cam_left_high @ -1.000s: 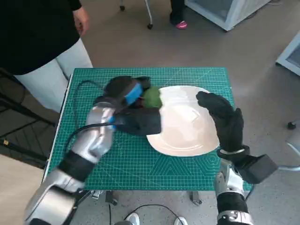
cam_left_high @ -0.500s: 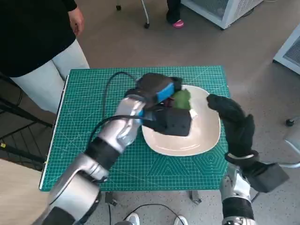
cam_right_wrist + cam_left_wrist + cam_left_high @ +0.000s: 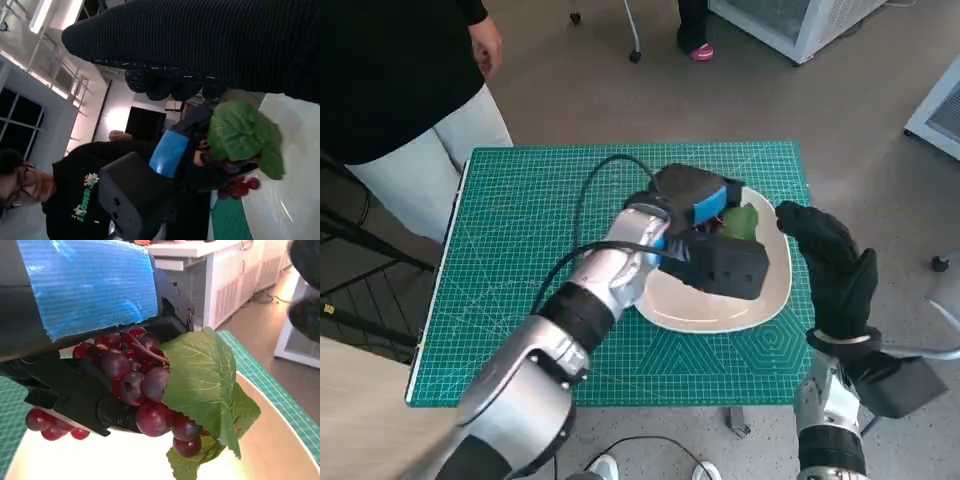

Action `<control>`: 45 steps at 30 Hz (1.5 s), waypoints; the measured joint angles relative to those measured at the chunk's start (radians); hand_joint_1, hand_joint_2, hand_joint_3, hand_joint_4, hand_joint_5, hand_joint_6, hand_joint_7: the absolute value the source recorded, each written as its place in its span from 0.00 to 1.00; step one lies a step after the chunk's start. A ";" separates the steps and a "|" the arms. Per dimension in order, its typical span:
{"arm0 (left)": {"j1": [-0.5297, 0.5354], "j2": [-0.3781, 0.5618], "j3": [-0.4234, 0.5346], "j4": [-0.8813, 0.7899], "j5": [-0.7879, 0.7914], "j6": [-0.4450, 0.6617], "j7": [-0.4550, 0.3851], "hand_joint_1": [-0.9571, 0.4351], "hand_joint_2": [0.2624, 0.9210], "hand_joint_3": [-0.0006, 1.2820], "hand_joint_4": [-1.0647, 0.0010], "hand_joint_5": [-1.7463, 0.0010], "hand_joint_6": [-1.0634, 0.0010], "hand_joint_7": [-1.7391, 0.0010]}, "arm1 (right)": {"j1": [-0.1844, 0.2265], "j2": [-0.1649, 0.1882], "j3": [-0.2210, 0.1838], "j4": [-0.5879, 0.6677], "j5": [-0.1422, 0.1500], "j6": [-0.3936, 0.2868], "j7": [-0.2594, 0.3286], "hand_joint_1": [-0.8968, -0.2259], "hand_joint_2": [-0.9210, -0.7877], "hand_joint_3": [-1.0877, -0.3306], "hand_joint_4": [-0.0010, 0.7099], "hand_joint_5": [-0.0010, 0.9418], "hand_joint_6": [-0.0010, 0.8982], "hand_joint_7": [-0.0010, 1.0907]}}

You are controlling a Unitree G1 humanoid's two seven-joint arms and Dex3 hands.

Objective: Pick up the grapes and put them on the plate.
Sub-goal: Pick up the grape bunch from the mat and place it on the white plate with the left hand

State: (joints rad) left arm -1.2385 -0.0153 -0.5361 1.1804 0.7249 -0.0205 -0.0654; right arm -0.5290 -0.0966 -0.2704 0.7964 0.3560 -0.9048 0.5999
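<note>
A bunch of dark red grapes [image 3: 142, 390] with green leaves [image 3: 741, 222] hangs from my left hand [image 3: 705, 205], which grips it just above the white plate [image 3: 772, 290]. The left wrist view shows the black fingers [image 3: 75, 395] wrapped round the bunch and the leaves [image 3: 205, 385] drooping toward the plate [image 3: 270, 440]. In the right wrist view the grapes [image 3: 235, 187] and leaf [image 3: 242, 135] hang over the plate's rim [image 3: 295, 150]. My gloved right hand [image 3: 830, 265] stands upright at the plate's right edge, fingers together, holding nothing.
The plate lies on a green cutting mat [image 3: 520, 290] that covers the small table. A black cable [image 3: 590, 195] loops over the mat behind my left arm. A person in black and pale trousers [image 3: 410, 120] stands at the table's far left corner.
My left hand has carried the grapes rightward from the plate's left rim to above its far right part. The right hand stayed beside the plate.
</note>
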 measured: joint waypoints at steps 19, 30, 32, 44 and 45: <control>-0.018 -0.011 0.023 0.061 -0.045 0.031 -0.053 0.76 0.98 0.17 0.52 0.23 0.60 0.42 | 0.001 0.001 0.002 -0.003 0.000 0.001 -0.007 0.72 0.00 0.73 0.73 0.01 0.40 0.41; -0.043 -0.011 0.027 0.066 -0.073 0.034 -0.183 0.22 1.00 0.13 0.81 0.91 0.74 0.98 | 0.000 0.006 0.004 0.018 -0.001 0.000 -0.005 0.72 0.00 0.73 0.73 0.01 0.40 0.40; -0.044 -0.010 0.024 0.066 -0.073 0.030 -0.193 0.19 1.00 0.17 0.87 0.96 0.75 0.99 | -0.001 0.006 0.004 0.022 0.000 0.000 -0.004 0.71 0.00 0.73 0.73 0.00 0.40 0.40; -0.045 0.013 0.013 0.066 -0.074 -0.034 -0.214 0.02 1.00 0.57 0.99 1.00 0.80 1.00 | -0.004 0.008 0.005 0.034 0.001 0.000 0.005 0.72 0.00 0.73 0.72 0.00 0.40 0.39; -0.045 0.016 0.015 0.066 -0.076 -0.041 -0.215 0.02 1.00 0.57 1.00 1.00 0.81 1.00 | -0.005 0.009 0.005 0.035 0.001 0.000 0.006 0.72 0.00 0.72 0.72 0.00 0.40 0.39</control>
State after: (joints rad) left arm -1.2831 0.0005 -0.5211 1.2469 0.6487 -0.0614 -0.2801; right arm -0.5338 -0.0879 -0.2657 0.8312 0.3567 -0.9047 0.6058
